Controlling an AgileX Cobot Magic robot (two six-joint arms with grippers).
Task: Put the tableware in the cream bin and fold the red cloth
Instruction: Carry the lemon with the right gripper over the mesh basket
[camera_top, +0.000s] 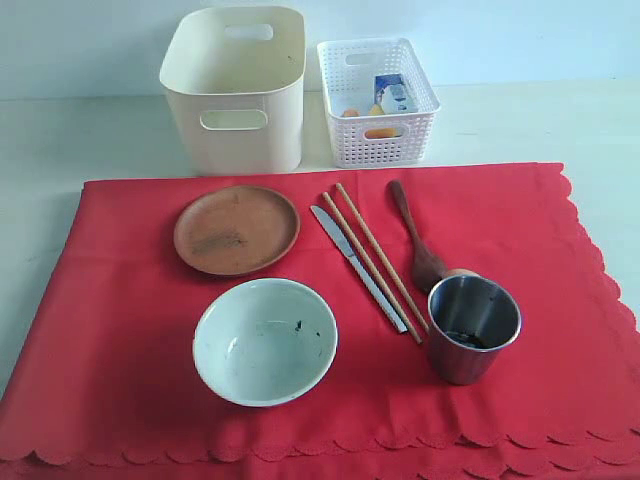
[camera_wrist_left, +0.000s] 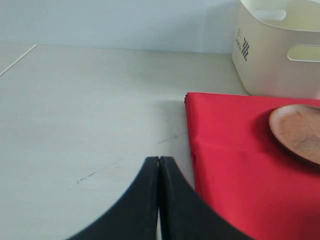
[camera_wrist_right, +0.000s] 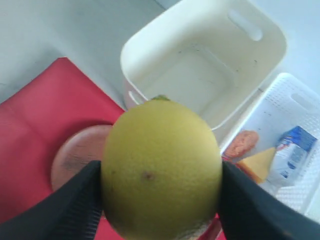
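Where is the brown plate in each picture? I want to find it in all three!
Exterior view: the plate lies on the red cloth, just in front of the cream bin.
Left wrist view: only part of the plate shows, cut off by the picture's edge, on the red cloth near the cream bin.
Right wrist view: the plate peeks out from behind the lemon, close to the cream bin.
Shared landmark: the cream bin, seen in all three.

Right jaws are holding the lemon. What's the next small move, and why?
Probably carry the right gripper over the white basket and open there: the lemon it holds doesn't belong in the cream bin, and that basket already holds the carton.
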